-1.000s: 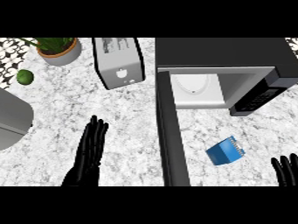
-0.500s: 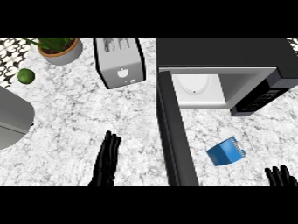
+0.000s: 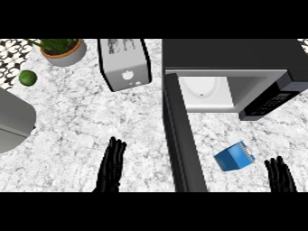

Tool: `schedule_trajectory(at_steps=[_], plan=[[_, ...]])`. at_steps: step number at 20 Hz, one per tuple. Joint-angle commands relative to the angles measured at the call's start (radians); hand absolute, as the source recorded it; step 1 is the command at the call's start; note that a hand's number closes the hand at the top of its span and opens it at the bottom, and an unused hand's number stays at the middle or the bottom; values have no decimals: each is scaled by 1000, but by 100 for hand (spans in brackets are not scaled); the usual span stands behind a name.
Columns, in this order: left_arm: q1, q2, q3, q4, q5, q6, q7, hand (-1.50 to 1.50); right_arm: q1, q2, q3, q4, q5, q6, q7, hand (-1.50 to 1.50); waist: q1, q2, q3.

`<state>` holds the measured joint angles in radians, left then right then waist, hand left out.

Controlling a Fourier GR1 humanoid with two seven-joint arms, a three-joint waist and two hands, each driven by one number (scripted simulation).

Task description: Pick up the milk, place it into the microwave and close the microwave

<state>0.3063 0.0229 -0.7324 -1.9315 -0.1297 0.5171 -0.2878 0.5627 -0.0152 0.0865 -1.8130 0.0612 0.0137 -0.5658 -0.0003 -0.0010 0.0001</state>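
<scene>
The milk (image 3: 234, 156) is a small blue carton lying on the marble counter, just right of the open microwave door (image 3: 184, 140). The black microwave (image 3: 236, 72) stands at the upper right with its white cavity (image 3: 206, 92) showing. My right hand (image 3: 280, 175) sits at the lower right edge, fingers straight, a little right of and below the carton, not touching it. On the other side of the door, my left hand (image 3: 111, 167) rises from the lower edge with fingers straight and holds nothing.
A silver toaster (image 3: 124, 63) stands left of the microwave. A potted plant (image 3: 61, 50) and a green lime (image 3: 27, 77) are at the upper left. A grey rounded appliance (image 3: 3, 118) fills the left edge.
My left hand has shifted right toward the door and lower in view. My right hand has moved left, closer to the carton. The carton stays put, but the door's near end has swung a little to the right.
</scene>
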Motion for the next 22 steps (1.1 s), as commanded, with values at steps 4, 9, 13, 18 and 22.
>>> schedule_trajectory(at_steps=[4, 9, 13, 18, 22], plan=[[79, 55, -47, 29, 51, -10, -95, -150, -196, 14, -36, 223, 29, -86, -29, -150, 5, 1, 0], [82, 147, 37, -106, 149, -72, -18, -150, -277, 15, -93, 376, 54, -127, -89, -150, 4, 1, 0], [113, 172, 75, -6, 210, -97, -163, -150, -342, -11, -131, 416, 58, -136, -89, -150, 4, 1, 0], [210, 233, 71, -51, 252, -125, -226, -150, -495, -17, -204, 610, 32, -174, -146, -150, 9, 1, 0], [164, 254, 115, -71, 267, -135, -176, -150, -508, -41, -254, 766, 3, -152, -293, 150, 5, 1, 0]])
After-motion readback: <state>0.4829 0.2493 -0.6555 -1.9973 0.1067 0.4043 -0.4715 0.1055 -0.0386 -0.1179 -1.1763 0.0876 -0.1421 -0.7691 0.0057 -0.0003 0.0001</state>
